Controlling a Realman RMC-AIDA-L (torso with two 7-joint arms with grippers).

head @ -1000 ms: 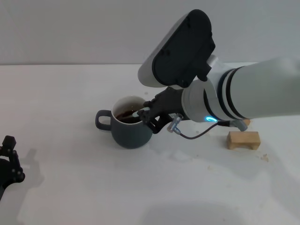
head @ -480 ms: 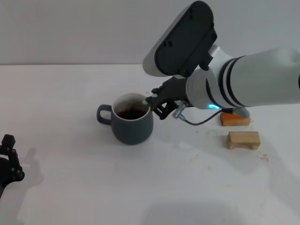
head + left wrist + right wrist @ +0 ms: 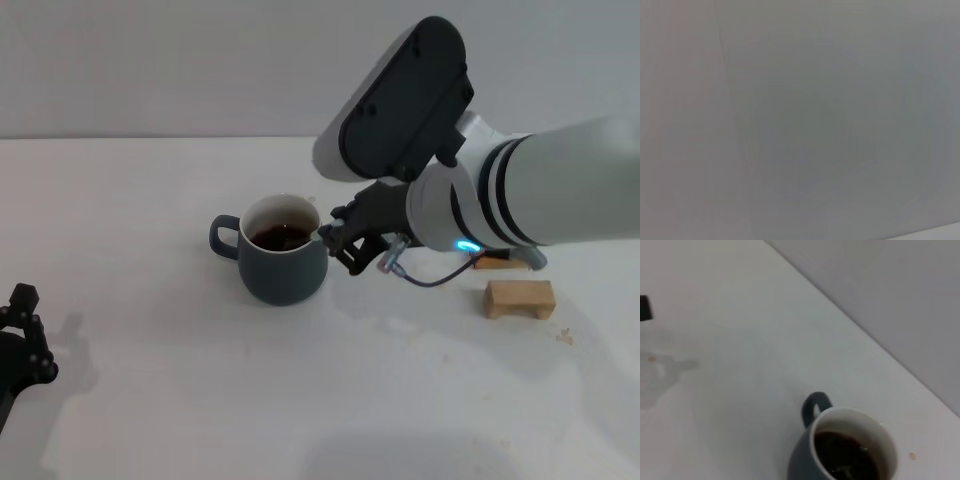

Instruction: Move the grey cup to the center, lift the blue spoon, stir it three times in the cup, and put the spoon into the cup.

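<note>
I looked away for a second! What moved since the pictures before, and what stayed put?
The right gripper was over the grey cup a second ago; it has drawn back to just beside the rim, on the side away from the handle. The cup sits slightly farther right now. The left gripper stayed parked at the near left edge, and the wooden block stayed put.

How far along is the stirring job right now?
The grey cup stands mid-table holding dark liquid. The right end effector is at its rim; the blue spoon isn't visible, so stirring progress is unclear. The left end effector sits parked. Spoon resting in cup unconfirmed.
</note>
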